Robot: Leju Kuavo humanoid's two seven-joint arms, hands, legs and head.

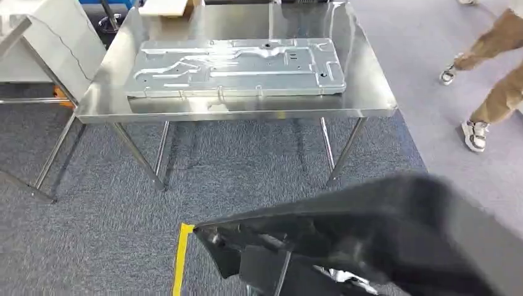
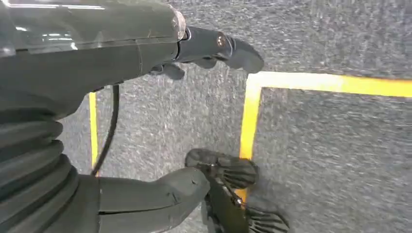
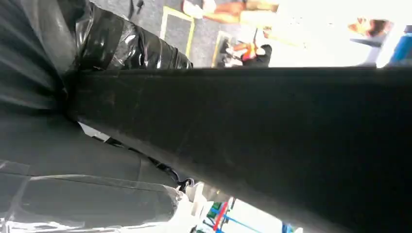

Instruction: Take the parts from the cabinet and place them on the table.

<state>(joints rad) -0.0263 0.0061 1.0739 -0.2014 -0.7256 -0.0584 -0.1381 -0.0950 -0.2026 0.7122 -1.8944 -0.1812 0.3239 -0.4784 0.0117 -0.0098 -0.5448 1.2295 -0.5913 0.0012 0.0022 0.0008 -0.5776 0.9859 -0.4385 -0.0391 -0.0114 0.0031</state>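
While no writing reads: right hand (image 3: 73,145) gripping black part (image 1: 370,234), left hand (image 2: 194,48) spread, unladen.

The counter (image 1: 364,92) is shiny silver steel, and the stamped sheet-metal panel (image 1: 237,66) on it is a paler matte silver. The carpet (image 1: 111,228) is speckled blue-grey, crossed by a yellow tape line (image 1: 182,259). The big part (image 1: 382,240) is matte black. The left hand (image 2: 194,48) is dark grey. A person's trousers (image 1: 499,68) are tan, their shoes (image 1: 473,134) white.
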